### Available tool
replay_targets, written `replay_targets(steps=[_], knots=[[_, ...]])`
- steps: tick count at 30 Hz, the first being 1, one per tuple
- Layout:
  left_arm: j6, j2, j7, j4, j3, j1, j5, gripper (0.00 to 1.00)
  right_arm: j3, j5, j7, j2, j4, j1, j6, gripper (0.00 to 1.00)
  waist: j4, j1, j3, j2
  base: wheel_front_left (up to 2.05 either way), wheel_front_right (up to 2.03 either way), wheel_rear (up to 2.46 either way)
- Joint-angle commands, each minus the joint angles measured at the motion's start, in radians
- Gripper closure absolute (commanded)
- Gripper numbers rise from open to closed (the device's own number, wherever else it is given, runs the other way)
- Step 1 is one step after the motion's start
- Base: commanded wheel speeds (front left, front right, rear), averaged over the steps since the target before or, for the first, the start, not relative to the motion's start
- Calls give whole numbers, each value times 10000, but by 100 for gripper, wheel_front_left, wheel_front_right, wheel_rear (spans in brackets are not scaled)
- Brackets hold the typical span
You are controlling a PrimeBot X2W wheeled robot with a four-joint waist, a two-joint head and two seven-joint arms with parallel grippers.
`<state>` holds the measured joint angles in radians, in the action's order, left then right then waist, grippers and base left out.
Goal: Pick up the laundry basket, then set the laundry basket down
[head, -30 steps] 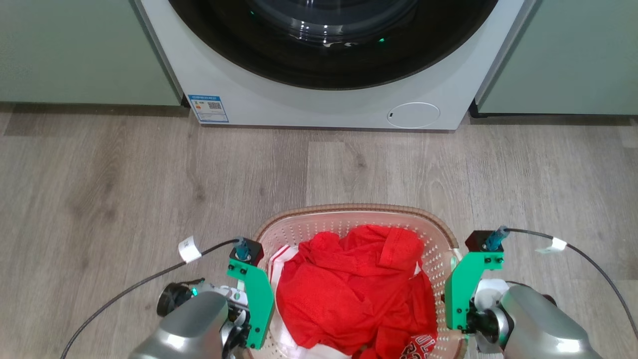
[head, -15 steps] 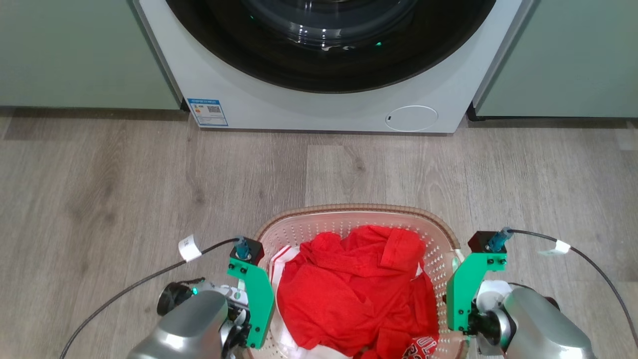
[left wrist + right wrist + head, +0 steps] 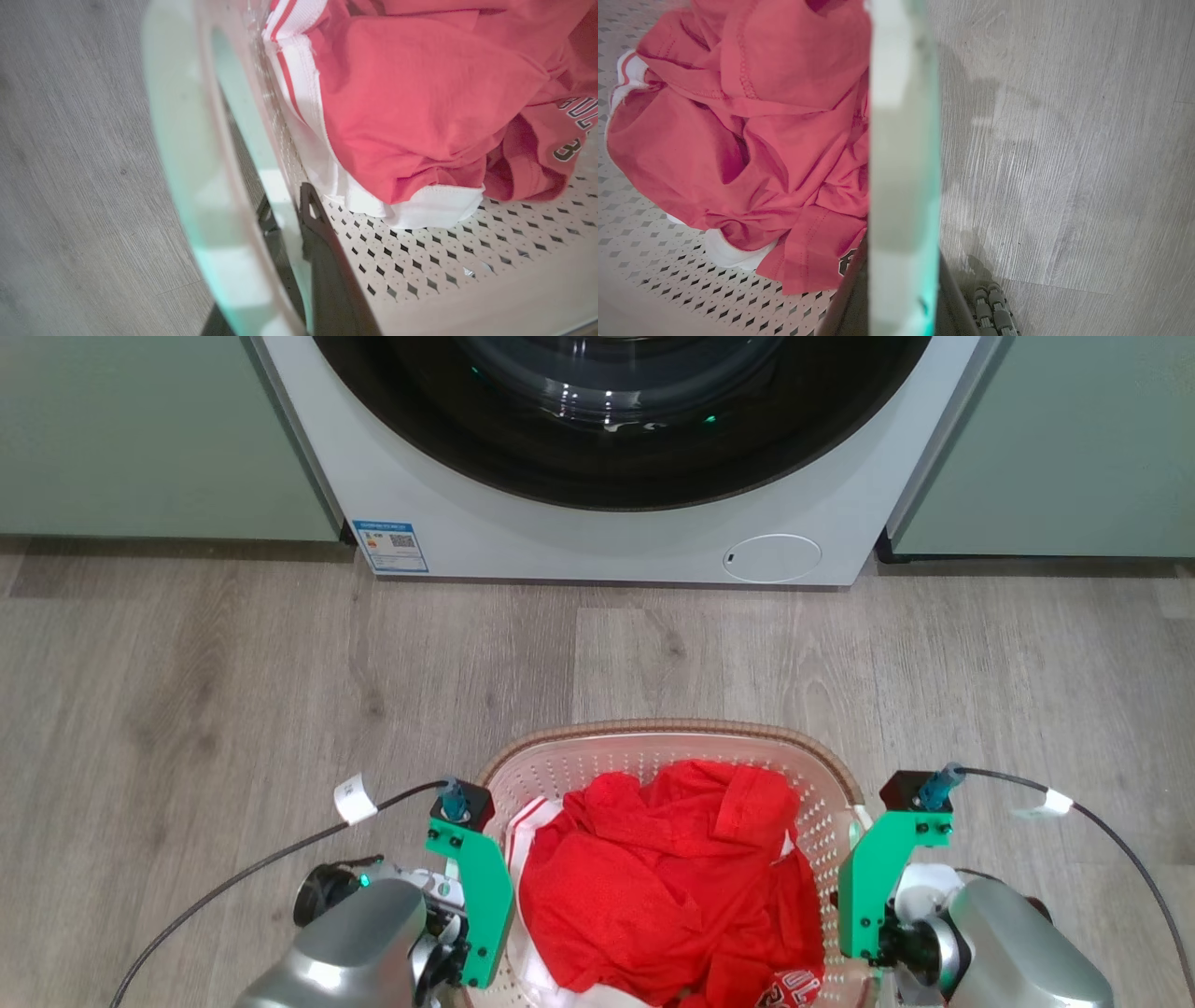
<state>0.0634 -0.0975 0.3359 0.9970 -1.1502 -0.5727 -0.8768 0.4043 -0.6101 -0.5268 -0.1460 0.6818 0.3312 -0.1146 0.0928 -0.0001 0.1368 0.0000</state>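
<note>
The laundry basket point(image 3: 672, 728) is cream with perforated walls and a brown woven-look rim, and it sits low in the head view between my two arms. Red and white clothes point(image 3: 663, 877) fill it. My left gripper point(image 3: 287, 207) is shut on the basket's left white handle point(image 3: 187, 140), with one dark finger inside the wall and one outside. My right gripper point(image 3: 901, 294) is shut on the right handle point(image 3: 901, 140) in the same way. I cannot tell whether the basket's bottom touches the floor.
A white front-loading washer point(image 3: 607, 537) with a dark round door stands straight ahead. Pale green cabinets point(image 3: 140, 439) flank it on both sides. Bare grey wood floor point(image 3: 280, 663) lies between the washer and the basket. Black cables point(image 3: 261, 868) trail from both wrists.
The whole head picture has drifted slightly downward, so the camera moved. The right wrist has hardly moved. Both grips on the handles are unchanged.
</note>
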Motion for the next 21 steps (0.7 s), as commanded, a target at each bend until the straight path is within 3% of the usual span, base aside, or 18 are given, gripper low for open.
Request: replay_targets(steps=[1,21], knots=[[172,155,61,-508,-58,-86,5,100,135,58,32,504,-816,231,-161,100,-4,1,-2,0,0,0,0],[19,36,112,-768,-145,-48,-65,100,-527,592,-362,725,-1406,-161,-161,100,-42,1,-12,0,0,0,0]])
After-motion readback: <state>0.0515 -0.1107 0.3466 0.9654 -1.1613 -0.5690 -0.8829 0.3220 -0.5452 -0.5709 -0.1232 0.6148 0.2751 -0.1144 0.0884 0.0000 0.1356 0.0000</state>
